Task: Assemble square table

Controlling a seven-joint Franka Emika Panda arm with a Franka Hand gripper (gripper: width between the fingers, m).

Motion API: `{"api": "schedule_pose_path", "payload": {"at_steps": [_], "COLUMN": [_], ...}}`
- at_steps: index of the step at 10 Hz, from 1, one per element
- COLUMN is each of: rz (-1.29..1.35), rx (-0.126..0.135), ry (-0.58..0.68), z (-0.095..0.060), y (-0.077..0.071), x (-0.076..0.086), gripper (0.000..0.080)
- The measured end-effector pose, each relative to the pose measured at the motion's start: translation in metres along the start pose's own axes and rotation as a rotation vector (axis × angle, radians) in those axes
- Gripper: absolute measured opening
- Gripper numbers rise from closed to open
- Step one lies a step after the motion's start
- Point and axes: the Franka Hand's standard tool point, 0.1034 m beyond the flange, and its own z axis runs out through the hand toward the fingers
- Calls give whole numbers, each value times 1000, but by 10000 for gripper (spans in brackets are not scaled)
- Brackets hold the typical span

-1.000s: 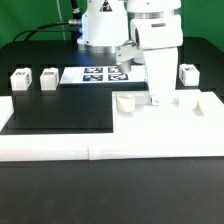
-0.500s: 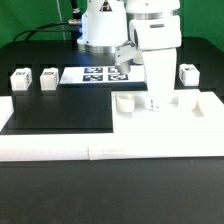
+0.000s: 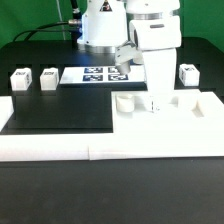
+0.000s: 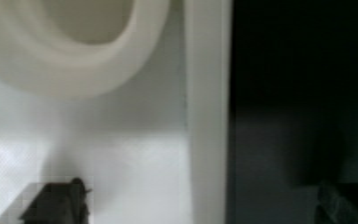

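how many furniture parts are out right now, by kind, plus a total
loose tagged legs: 4, one likely hidden behind the arm
square slab: 1
total: 5

The marker board [image 3: 95, 75] lies flat on the black table [image 3: 60, 112] (towards the far side). A low white wall [image 3: 50, 146] borders the near edge. What are probably dark cables [image 3: 40, 32] run behind.
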Motion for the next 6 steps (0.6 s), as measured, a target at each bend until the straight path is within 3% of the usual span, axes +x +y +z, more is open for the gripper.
{"api": "schedule_pose_path", "payload": {"at_steps": [2,4,6], "rz": [10,133,254], "rx": [-4,-31,-38], "ry": [0,-13,-15], "z": [-2,-31,-42], "y": [1,-2,-12], "x": [1,19,33], "gripper": [648,648,648]}}
